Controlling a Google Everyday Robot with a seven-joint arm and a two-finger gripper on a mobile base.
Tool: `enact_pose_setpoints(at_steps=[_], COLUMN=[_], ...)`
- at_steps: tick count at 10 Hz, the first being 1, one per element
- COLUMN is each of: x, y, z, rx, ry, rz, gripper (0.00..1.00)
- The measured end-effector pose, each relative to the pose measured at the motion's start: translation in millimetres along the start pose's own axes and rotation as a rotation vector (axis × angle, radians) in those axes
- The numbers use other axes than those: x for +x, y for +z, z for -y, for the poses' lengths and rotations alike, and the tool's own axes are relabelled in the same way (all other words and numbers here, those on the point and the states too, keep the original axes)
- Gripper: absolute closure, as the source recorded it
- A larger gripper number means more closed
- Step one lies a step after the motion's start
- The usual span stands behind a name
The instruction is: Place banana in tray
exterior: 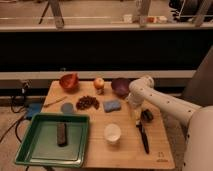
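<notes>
Near the right edge of the desk [125, 156], the pincer [135, 113] hangs at the banana [136, 119]; whether it pinches it, I cannot tell. A weak hold could drop the fruit short of the tray [37, 145], which sits at the front-left corner.
</notes>
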Motion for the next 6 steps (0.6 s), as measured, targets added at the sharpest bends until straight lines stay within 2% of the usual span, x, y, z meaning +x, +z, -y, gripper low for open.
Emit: enact_pose_setpoints(at_steps=[1, 4, 6], x=[1.1, 1.7, 1.9], y=[-1.8, -5.6, -9.1], z=[-1.3, -1.7, -1.7], rx=[-0.001, -0.001, -0.001], ry=[0.002, 0.005, 0.004], rz=[-0.001, 0.000, -0.001], gripper=[0.54, 0.83, 0.98])
